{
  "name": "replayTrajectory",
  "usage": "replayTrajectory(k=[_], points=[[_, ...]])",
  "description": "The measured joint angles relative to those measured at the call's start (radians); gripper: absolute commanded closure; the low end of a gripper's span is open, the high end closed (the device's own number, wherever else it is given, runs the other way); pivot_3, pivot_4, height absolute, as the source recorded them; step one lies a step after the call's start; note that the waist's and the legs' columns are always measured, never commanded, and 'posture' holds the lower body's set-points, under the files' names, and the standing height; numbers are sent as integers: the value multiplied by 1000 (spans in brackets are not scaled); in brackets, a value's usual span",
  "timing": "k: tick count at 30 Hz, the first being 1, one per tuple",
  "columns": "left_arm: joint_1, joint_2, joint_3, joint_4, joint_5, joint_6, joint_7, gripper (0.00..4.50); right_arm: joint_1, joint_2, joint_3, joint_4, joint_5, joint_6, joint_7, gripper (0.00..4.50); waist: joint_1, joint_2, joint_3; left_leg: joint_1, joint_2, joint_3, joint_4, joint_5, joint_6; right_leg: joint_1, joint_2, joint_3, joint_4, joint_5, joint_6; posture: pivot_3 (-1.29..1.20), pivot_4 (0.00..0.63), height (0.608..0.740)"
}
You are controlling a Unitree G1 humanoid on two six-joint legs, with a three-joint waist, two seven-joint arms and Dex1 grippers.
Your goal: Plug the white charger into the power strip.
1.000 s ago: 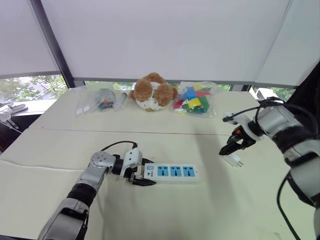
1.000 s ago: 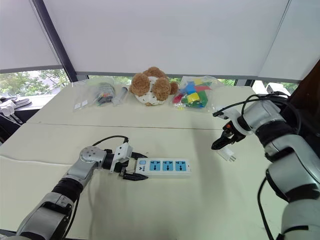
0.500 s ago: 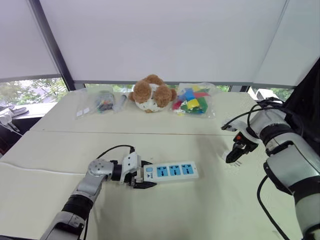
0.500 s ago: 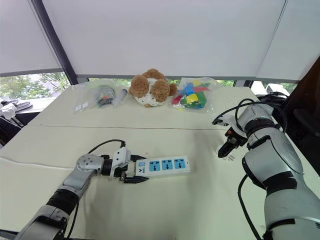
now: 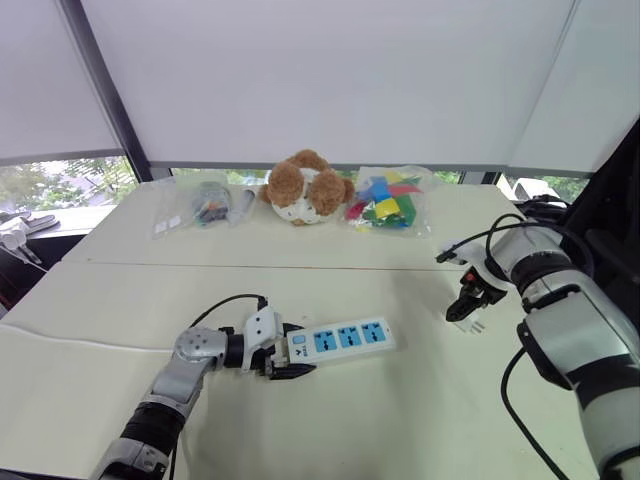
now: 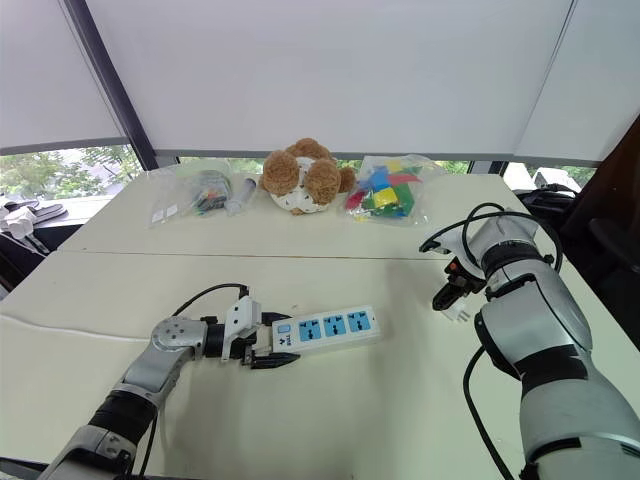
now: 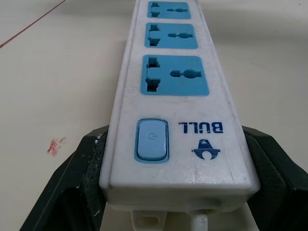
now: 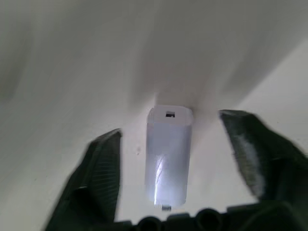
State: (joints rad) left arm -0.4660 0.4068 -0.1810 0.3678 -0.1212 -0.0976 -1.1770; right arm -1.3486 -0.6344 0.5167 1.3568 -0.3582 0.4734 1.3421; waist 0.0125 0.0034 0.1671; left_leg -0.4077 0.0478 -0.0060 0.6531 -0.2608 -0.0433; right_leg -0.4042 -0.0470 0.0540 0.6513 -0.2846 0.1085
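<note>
Right now your left end effector is clamped across the switch end of the power strip, with a finger pressed to each long side. That hold keeps the 3 blue sockets facing up and should stop the strip sliding when a plug pushes in. The strip lies toward the front edge of the tabletop, about midway between its left and right edges. Your right end effector is spread wide and straddles the white charger, which lies flat near the right edge. A gap shows on each side, so nothing is gripped. That straddle, I judge, lines the fingers up with the charger's sides for closing.
</note>
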Motion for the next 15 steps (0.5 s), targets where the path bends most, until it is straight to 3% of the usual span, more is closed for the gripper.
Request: replayTrajectory(k=[2, 3, 12, 15], points=[[8, -1, 0, -9, 0, 0, 9, 1438, 9, 11, -6, 3, -13, 0, 0, 3516, 0, 1, 0, 0, 0, 0, 0, 0, 0, 0, 0, 0, 0, 0, 0, 0, 150, 739], [12, -1, 0, -13, 0, 0, 14, 1438, 9, 12, -12, 3, -15, 2, 1, 3766, 0, 1, 0, 0, 0, 0, 0, 0, 0, 1, 0, 0, 0, 0, 0, 0, 150, 739], [15, 6, 0, -14, 0, -3, 25, 1438, 8, 24, -53, 3, -29, 7, 15, 3752, 0, 2, -1, 1, 0, 0, 0, 0, 0, 1, 0, 0, 0, 0, 0, 0, 150, 739], [0, 8, -2, 5, 0, -9, 4, 1438, 1, 21, -80, 0, -17, -10, 78, 3752, 0, 2, -1, 1, 0, 0, 0, 0, 0, 1, 0, 0, 0, 0, 0, 0, 150, 739]])
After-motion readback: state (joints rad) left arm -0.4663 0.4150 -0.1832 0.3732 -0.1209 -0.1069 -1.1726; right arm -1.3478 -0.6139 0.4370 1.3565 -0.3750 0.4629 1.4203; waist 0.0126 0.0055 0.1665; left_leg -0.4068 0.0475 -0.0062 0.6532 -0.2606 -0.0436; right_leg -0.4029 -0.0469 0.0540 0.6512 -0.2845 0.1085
